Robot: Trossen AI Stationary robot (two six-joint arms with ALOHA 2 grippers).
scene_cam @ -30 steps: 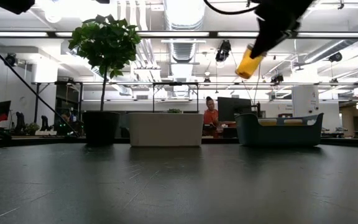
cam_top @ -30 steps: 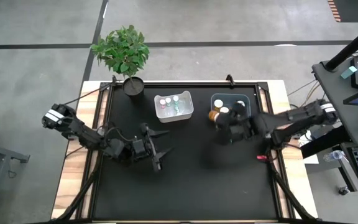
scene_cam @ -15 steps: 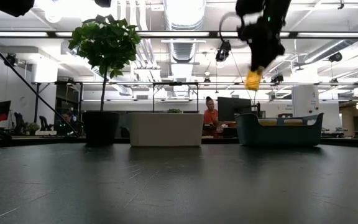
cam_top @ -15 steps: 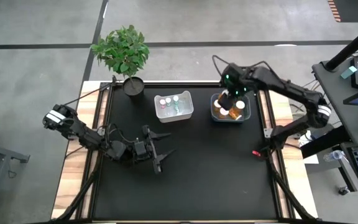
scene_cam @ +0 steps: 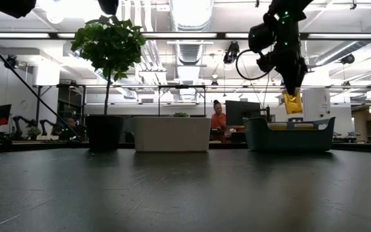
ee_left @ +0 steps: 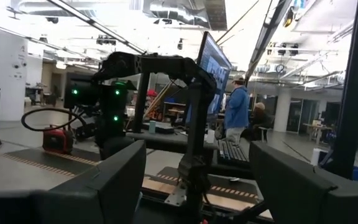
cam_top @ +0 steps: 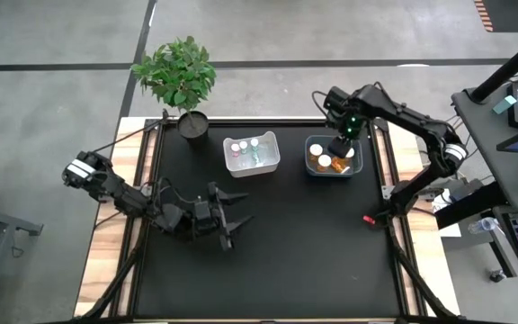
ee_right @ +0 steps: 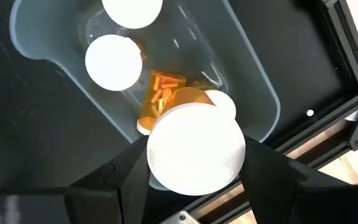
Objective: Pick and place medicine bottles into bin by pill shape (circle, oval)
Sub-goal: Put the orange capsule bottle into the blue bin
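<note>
My right gripper (scene_cam: 293, 90) hangs over the blue-grey bin (cam_top: 314, 144) at the table's far right, shut on an amber medicine bottle (scene_cam: 292, 104) with a white cap (ee_right: 196, 149). Several amber bottles with white caps (ee_right: 113, 61) sit in that bin. The white bin (cam_top: 267, 158) beside it holds small whitish bottles (cam_top: 241, 148). My left gripper (cam_top: 238, 219) waits open at the mat's left middle, with nothing between its fingers (ee_left: 114, 180). My right gripper pinches the bottle between its two fingers (ee_right: 127, 167) at its cap end (ee_right: 160, 163), coming from above and pointing down. The bottle stands upright, cap up. Its amber body (scene_cam: 292, 106) hangs below the fingertips, clear just above the bin's rim.
A potted plant (cam_top: 180, 79) stands at the far left corner. A small red object (cam_top: 368, 219) lies at the mat's right edge. The black mat (cam_top: 286, 252) lies bare through the middle and near side. People show in the room beyond the table.
My right gripper has carried the amber bottle from above the mat's right middle toward the far edge, over the blue-grey bin. It has turned from a slant to pointing straight down, so the bottle has gone from tilted to upright.
</note>
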